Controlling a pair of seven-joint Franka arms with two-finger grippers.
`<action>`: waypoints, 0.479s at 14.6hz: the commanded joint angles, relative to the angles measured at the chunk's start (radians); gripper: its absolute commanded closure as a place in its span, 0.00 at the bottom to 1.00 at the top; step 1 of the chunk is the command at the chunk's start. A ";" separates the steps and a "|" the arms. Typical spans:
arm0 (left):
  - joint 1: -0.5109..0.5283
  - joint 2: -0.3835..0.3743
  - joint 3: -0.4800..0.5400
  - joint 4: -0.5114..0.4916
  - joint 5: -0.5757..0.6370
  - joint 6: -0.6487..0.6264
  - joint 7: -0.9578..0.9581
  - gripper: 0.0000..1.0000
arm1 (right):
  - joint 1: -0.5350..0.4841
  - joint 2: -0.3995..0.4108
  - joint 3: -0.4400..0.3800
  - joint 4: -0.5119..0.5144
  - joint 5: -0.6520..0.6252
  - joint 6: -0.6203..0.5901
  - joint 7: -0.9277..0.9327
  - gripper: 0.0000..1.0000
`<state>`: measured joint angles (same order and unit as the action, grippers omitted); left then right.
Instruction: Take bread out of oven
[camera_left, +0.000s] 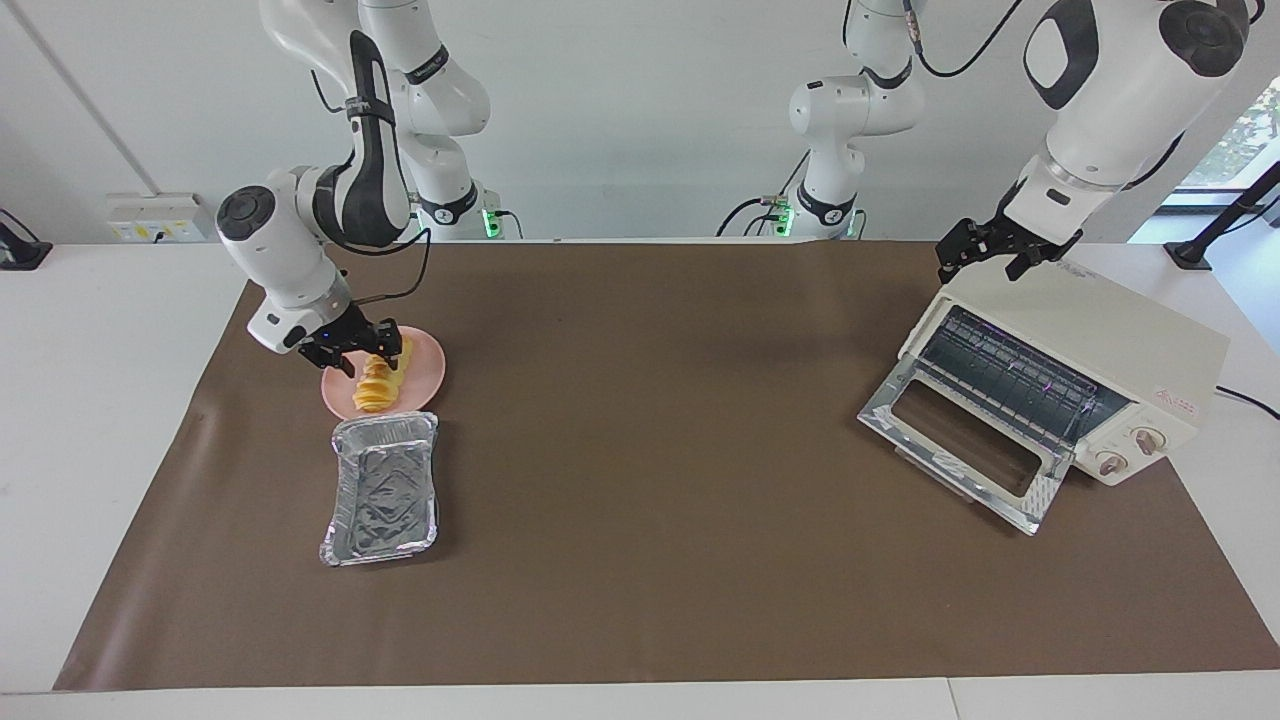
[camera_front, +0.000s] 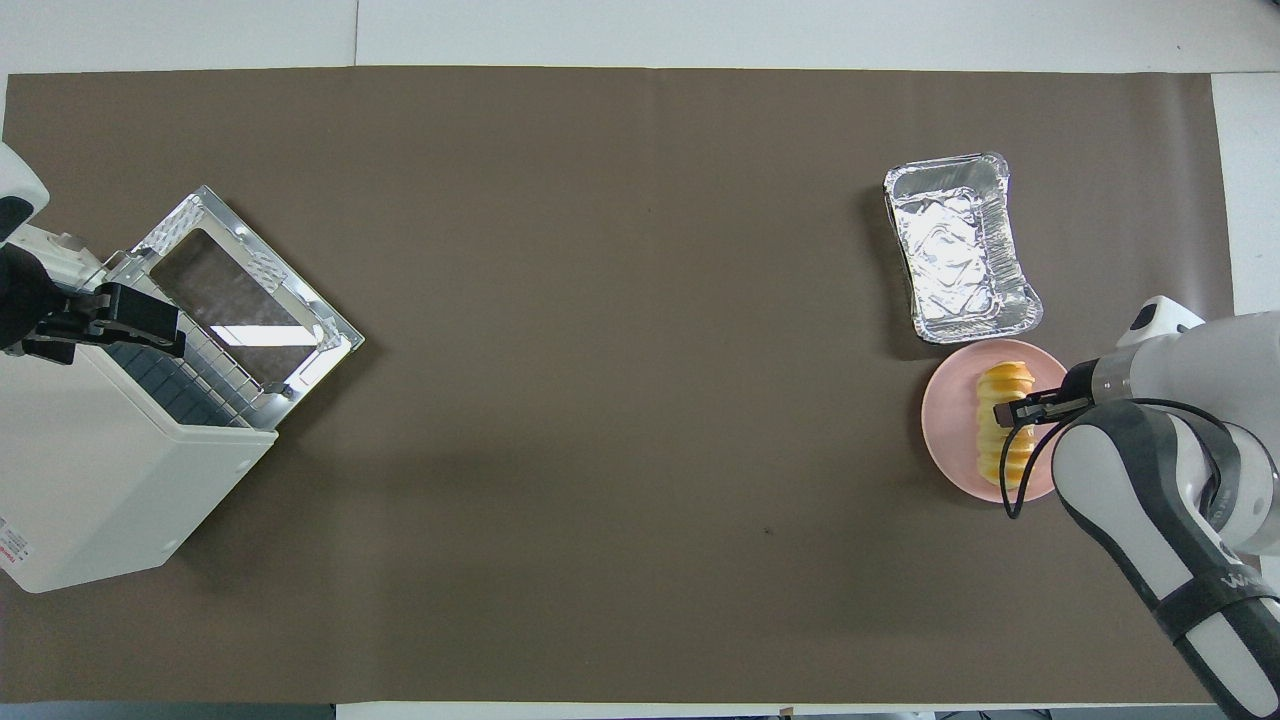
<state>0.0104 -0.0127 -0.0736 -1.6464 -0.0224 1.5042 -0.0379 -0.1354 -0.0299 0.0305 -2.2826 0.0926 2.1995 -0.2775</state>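
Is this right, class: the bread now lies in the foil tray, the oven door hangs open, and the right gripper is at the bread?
Not quite. The bread lies on the pink plate, not in the foil tray, which sits beside the plate; the overhead view shows it. The oven door is open, and the right gripper is at the bread.

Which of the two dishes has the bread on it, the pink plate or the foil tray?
The pink plate, nearer the robots, holds the bread. The foil tray beside it holds nothing.

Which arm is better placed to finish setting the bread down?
The right: its gripper is at the bread on the pink plate. The left gripper waits over the oven.
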 joint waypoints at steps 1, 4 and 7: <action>0.013 -0.016 -0.002 -0.019 -0.017 0.016 0.009 0.00 | 0.004 0.010 0.008 0.188 -0.002 -0.157 0.046 0.00; 0.011 -0.016 -0.002 -0.018 -0.017 0.016 0.007 0.00 | 0.005 0.001 0.011 0.290 -0.004 -0.213 0.044 0.00; 0.011 -0.016 -0.002 -0.018 -0.017 0.016 0.009 0.00 | -0.006 -0.034 0.009 0.357 -0.005 -0.331 0.047 0.00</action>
<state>0.0104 -0.0127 -0.0736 -1.6464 -0.0224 1.5042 -0.0379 -0.1324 -0.0430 0.0379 -1.9633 0.0926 1.9372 -0.2511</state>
